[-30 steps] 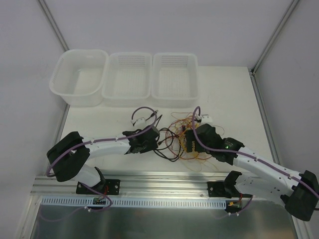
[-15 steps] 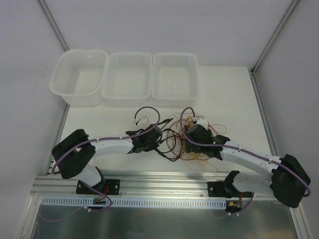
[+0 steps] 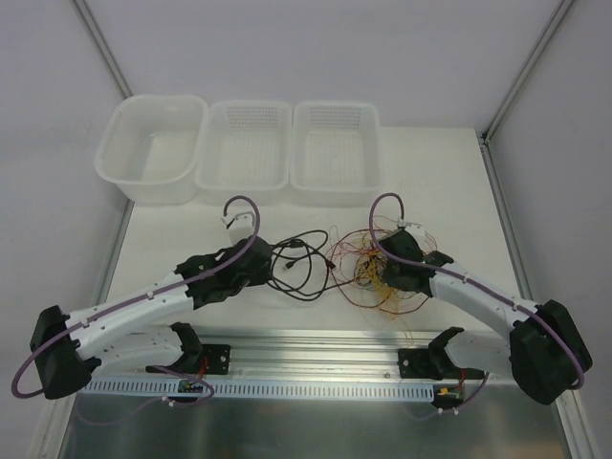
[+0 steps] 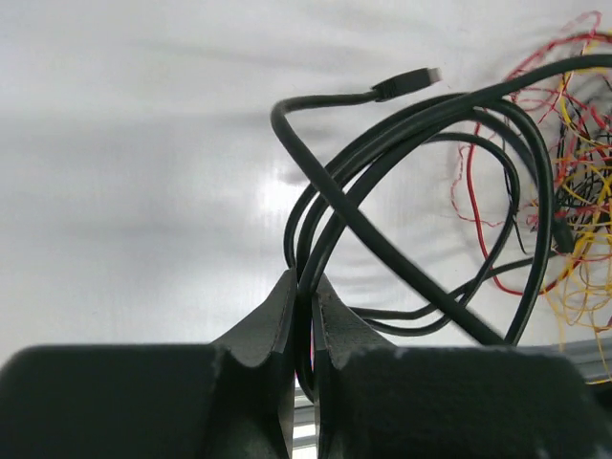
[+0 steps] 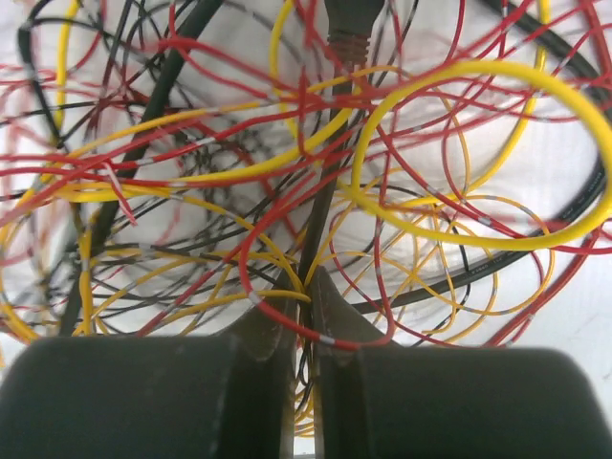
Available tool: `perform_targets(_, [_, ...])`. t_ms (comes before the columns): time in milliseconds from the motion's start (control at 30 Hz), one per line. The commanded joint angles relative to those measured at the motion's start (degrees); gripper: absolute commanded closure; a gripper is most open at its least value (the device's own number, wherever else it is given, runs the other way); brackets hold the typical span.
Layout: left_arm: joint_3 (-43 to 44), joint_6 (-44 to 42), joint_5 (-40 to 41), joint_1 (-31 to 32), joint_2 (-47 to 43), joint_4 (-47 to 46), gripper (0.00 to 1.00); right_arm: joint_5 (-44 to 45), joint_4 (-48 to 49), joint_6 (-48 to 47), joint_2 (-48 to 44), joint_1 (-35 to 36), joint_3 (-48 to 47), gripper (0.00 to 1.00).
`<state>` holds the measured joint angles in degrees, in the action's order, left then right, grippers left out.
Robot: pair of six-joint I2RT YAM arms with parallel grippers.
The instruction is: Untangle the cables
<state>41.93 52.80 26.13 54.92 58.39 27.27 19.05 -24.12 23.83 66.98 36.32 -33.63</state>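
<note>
The cables lie mid-table as one tangle of thin red, yellow and black wires (image 3: 368, 273) with a thicker black cable (image 3: 304, 271) looping out of it to the left. My left gripper (image 3: 271, 269) is shut on strands of that black cable (image 4: 382, 143), which run between its fingertips (image 4: 287, 296); the cable's plug end (image 4: 411, 81) lies free on the table. My right gripper (image 3: 384, 271) sits in the tangle (image 5: 316, 163), shut on a black strand and some yellow wires; a red wire (image 5: 316, 330) drapes across its fingers.
Three pale plastic bins stand in a row at the table's far edge: a tub (image 3: 158, 98) and two mesh baskets (image 3: 249, 105) (image 3: 335, 105). A metal rail (image 3: 316, 349) with the arm mounts runs along the near edge. Purple hoses arch over both wrists.
The left gripper closed on the black cable and drew back left, pulling its loops out of the tangle. The right gripper closed on wires in the tangle and shifted slightly right.
</note>
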Motion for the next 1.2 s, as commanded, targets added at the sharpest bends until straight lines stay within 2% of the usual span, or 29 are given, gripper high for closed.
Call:
perform_targets(0, [2.63, -5.86, 5.77, -2.79, -6.78, 13.94, 1.0, 2.48, -5.41, 1.21, -2.64, -4.22, 1.81, 1.0])
perform_targets(233, [8.33, -9.37, 11.22, -10.96, -19.26, 27.39, 1.0, 5.65, -12.52, 1.22, -15.53, -10.29, 2.43, 1.0])
perform_targets(367, [11.24, -11.48, 13.6, -12.11, -21.39, 31.97, 1.0, 6.87, -15.69, -1.06, -23.01, -12.32, 0.58, 0.99])
perform_targets(600, [14.57, -11.31, 18.51, -12.29, -21.56, 37.5, 1.0, 12.59, -23.24, -1.69, -24.88, -14.87, -2.76, 0.99])
perform_targets(767, [18.0, -9.38, 18.52, -12.29, -22.18, 38.12, 1.0, 14.53, -23.61, 0.43, -30.24, -17.24, -3.46, 0.98])
perform_targets(833, [20.02, -9.2, 16.86, -12.29, -22.09, 37.43, 1.0, 8.77, -20.98, -5.01, -29.2, -17.77, -5.73, 0.76])
perform_targets(867, [20.29, -10.07, 12.59, -12.29, -21.92, 34.11, 1.0, 6.72, -20.97, -6.24, -28.14, -17.77, -6.97, 0.66])
perform_targets(900, [20.12, -11.12, 10.11, -12.29, -21.48, 32.25, 1.0, 4.44, -20.71, -7.65, -26.13, -17.51, -7.94, 0.49])
perform_targets(933, [19.77, -12.01, 7.12, -12.29, -21.22, 30.32, 1.0, -0.98, -20.1, -10.97, -25.68, -17.33, -8.82, 0.42])
perform_targets(1000, [18.63, -12.45, -1.14, -12.29, -19.47, 25.5, 1.0, -4.71, -17.65, -12.93, -26.11, -14.7, -10.05, 0.34])
perform_targets(1100, [16.53, -11.58, -9.48, -12.29, -16.57, 20.22, 1.0, -14.79, -12.28, -17.41, -29.27, -9.35, -10.41, 0.32])
perform_targets(1167, [14.94, -10.7, -12.32, -12.29, -14.89, 18.1, 1.0, -19.99, -8.95, -19.96, -29.89, -5.74, -11.02, 0.3])
